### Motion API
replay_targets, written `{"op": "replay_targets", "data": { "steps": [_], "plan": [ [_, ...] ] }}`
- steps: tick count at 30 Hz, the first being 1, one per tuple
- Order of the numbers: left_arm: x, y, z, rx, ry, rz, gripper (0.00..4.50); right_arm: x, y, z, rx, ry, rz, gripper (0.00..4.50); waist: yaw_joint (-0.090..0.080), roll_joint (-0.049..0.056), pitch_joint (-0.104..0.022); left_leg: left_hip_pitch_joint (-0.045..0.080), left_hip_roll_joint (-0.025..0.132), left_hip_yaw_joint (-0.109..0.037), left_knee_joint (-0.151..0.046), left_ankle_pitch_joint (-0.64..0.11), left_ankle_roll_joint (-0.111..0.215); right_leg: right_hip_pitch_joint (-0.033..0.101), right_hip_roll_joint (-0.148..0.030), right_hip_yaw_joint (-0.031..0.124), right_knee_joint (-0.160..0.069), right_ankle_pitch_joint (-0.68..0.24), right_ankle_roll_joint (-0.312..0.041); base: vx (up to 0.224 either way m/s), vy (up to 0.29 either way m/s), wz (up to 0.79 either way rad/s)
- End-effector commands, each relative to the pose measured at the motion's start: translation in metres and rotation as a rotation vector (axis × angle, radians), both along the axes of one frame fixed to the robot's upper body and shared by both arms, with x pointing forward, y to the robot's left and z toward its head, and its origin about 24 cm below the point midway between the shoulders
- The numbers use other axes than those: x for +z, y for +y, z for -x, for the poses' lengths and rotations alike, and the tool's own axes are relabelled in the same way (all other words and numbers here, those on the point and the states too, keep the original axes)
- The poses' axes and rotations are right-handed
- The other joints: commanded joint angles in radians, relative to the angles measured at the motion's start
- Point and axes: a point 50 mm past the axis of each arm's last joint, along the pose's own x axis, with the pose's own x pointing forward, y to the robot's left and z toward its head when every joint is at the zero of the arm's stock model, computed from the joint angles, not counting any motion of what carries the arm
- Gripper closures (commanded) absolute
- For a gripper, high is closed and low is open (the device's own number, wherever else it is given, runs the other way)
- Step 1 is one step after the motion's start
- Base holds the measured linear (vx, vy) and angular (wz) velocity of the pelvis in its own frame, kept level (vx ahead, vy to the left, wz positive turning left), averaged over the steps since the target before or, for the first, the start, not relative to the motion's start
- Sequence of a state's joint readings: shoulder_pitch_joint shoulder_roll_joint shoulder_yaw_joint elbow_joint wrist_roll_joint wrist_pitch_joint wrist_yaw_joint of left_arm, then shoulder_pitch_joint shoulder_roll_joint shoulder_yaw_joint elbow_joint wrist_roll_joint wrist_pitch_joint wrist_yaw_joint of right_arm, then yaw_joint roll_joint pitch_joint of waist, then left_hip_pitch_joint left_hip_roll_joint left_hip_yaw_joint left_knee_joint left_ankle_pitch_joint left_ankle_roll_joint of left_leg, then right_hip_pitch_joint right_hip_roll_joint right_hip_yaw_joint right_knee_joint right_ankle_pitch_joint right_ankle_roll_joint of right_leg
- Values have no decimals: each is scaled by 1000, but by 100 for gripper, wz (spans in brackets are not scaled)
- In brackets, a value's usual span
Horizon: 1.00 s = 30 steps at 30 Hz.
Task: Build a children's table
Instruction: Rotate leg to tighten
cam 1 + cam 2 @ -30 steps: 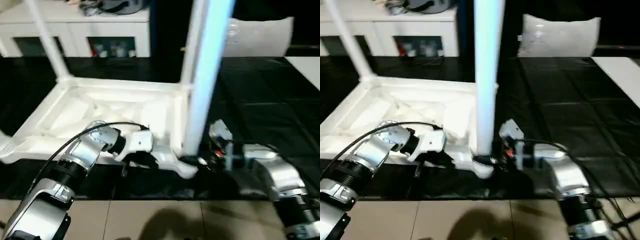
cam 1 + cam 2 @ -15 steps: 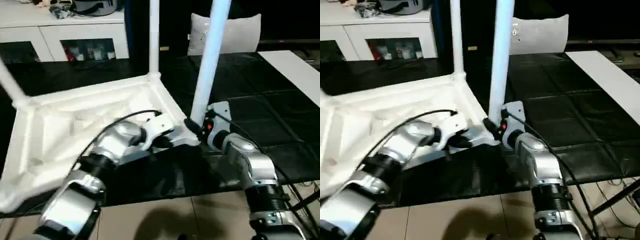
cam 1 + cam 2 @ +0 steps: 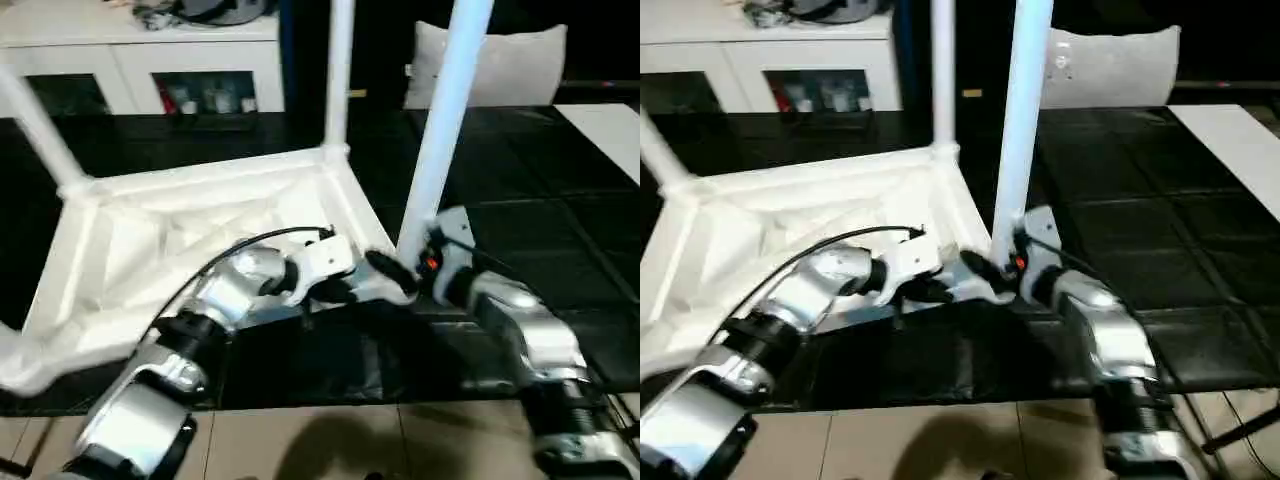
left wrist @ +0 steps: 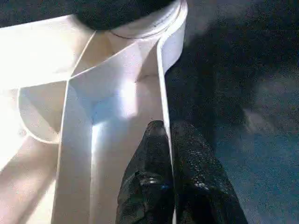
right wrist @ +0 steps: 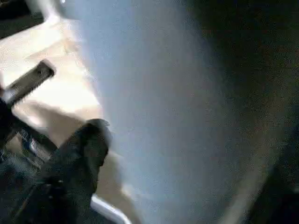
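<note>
Top (image 3: 190,240) upside down on black mat. L gripper (image 4: 167,140) clenched on top's rim nr corner. R gripper (image 3: 405,275) at base of near leg (image 3: 445,120), jaws: half open. Step: seating leg. Next: press it home.

White plastic table top (image 3: 190,230), ribbed underside w/ diagonal ribs. Legs (image 3: 450,110) white, nearest one by right gripper (image 3: 392,272) has bluish tint. Gripper fingers (image 4: 154,154) black, forearms silver. Mat (image 3: 520,230) under the tool black, quilted squares. Floor (image 3: 320,445) beige tile. Cabinet (image 3: 140,40) white.
</note>
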State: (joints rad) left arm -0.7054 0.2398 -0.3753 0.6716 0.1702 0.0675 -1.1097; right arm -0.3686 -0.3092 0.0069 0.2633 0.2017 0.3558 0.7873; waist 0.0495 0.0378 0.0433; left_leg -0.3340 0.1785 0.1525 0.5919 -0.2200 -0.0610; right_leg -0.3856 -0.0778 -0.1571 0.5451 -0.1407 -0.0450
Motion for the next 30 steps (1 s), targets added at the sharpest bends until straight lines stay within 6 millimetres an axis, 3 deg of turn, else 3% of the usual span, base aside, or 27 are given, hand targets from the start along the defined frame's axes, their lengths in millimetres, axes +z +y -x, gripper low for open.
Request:
{"op": "replay_targets", "data": {
  "steps": [1, 8, 9, 11, 18, 19, 30],
  "plan": [
    [0, 4, 5, -88, -15, -10, 450, 11, -7, 9, 142, -52, 16, 29, 6, -7, -63, -7, 56, -9, -65, -138, 103, 63, -90, 67, -66, -351, -101, 0, 0, 0],
    [1, 20, 13, -222, 17, -41, 450, 16, -20, 19, 343, -60, 48, 29, 16, -5, -65, -10, 56, -8, -64, -125, 110, 62, -88, 64, -62, -349, -109, 0, 0, 0],
    [1, 20, 13, -222, 17, -41, 450, 16, -20, 19, 343, -60, 48, 56, 17, -5, -65, -9, 58, -8, -64, -128, 109, 62, -87, 64, -62, -345, -113, 0, 0, 0],
    [2, 26, 17, -294, 28, -65, 450, 17, -21, 26, 448, -22, 27, 63, 21, -11, -65, -9, 58, -7, -64, -128, 116, 62, -88, 64, -62, -349, -115, 0, 0, 0],
    [2, 30, 26, -408, 52, -99, 450, 16, -17, 33, 592, 32, 15, 108, 43, -8, -66, -5, 64, -6, -65, -117, 104, 58, -92, 68, -58, -355, -118, 0, 0, 0],
    [2, 30, 27, -415, 53, -97, 450, 16, -15, 34, 610, 38, 12, 138, 44, -9, -66, -5, 65, -6, -66, -115, 101, 57, -90, 68, -58, -351, -118, 0, 0, 0],
    [5, 25, 28, -436, 45, -82, 450, 13, -8, 43, 702, 90, -15, 224, 53, -9, -67, -5, 62, -5, -66, -112, 89, 57, -89, 67, -60, -369, -99, 0, 0, 0]
  ]
}}
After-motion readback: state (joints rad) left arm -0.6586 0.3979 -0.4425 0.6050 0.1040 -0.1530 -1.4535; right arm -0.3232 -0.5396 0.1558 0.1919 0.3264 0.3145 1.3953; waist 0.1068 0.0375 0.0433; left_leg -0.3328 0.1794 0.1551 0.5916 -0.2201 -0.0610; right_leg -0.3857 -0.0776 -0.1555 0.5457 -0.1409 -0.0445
